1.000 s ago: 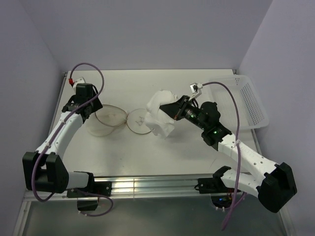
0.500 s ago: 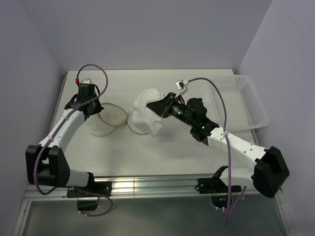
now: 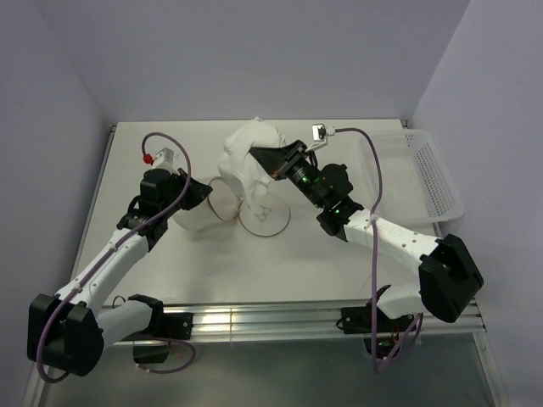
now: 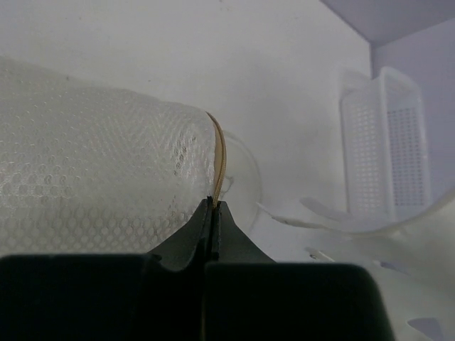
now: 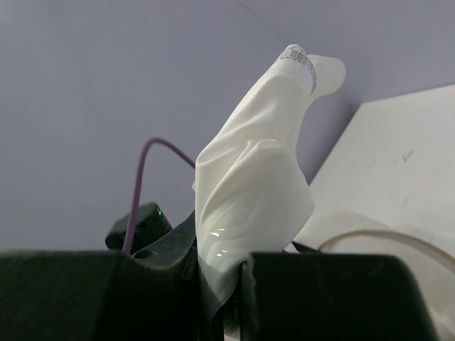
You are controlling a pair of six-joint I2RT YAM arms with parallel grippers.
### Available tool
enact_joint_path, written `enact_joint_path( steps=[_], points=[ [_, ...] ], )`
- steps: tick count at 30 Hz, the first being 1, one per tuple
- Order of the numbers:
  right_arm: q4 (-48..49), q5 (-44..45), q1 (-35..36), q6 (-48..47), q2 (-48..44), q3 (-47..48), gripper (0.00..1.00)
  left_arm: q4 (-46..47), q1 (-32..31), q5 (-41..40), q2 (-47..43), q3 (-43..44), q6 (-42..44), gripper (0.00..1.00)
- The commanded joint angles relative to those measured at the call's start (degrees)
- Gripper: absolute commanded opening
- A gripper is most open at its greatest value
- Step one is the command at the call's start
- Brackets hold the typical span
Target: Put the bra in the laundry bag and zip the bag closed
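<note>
The laundry bag (image 3: 193,219) lies open left of centre, its translucent mesh (image 4: 92,177) filling the left part of the left wrist view. My left gripper (image 3: 200,194) is shut on the bag's thin tan rim (image 4: 219,160), which stands straight up out of the closed fingertips (image 4: 215,207). The bag's round flap (image 3: 266,214), printed with a small bra symbol, lies flat to the right of the opening. My right gripper (image 3: 273,159) is shut on the white bra (image 3: 244,161), holding it bunched above the bag's far side. In the right wrist view the bra (image 5: 252,185) rises from between the fingers.
A white perforated plastic basket (image 3: 424,174) sits at the table's right edge, also seen in the left wrist view as the basket (image 4: 387,142). Purple cables loop above both wrists. Walls close off the back and both sides.
My left gripper has closed on the bag's rim and drawn it toward the centre. The right gripper has carried the bra up and back-left, over the bag; the round flap has shifted right.
</note>
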Motion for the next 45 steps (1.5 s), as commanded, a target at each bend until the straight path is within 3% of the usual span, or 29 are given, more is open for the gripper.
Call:
enact_joint_path(
  steps=[1, 6, 9, 18, 24, 28, 34, 41, 45],
  points=[
    [12.33, 4.55, 0.68, 1.65, 3.17, 1.42, 0.00, 12.73, 0.01, 2.97, -2.95, -4.06, -7.72, 0.00],
    [20.07, 5.09, 0.95, 4.64, 8.27, 0.62, 0.00, 26.71, -0.52, 6.66, -5.15, -12.06, -15.64, 0.00],
    [20.44, 3.24, 0.95, 3.51, 7.15, 0.45, 0.00, 26.11, -2.36, 6.57, -4.45, -8.03, -14.42, 0.00],
    [5.68, 7.19, 0.95, -8.18, -9.99, -0.34, 0.00, 32.52, -7.64, 7.72, -2.24, -4.50, -18.54, 0.00],
    [7.15, 6.23, 0.86, -7.85, -8.87, -3.58, 0.00, 39.27, -7.64, 5.26, -5.24, -15.65, -21.71, 0.00],
    [16.73, 5.44, 0.95, -3.10, -1.68, -8.77, 0.00, 47.97, -7.72, 5.16, -3.92, -21.98, -23.12, 0.00],
    [26.23, 1.22, 2.61, -3.36, 8.71, -11.33, 0.00, 49.84, -5.97, 5.51, -2.51, -24.28, -21.98, 0.00],
    [29.49, 0.43, 2.62, -7.30, 5.30, -17.65, 0.00, 41.50, -3.95, 3.67, -8.22, -25.07, -19.08, 0.00],
    [30.28, -7.38, 2.62, -9.86, 7.65, -17.57, 0.00, 41.66, -2.19, 5.51, -8.76, -25.34, -19.51, 0.00]
  ],
)
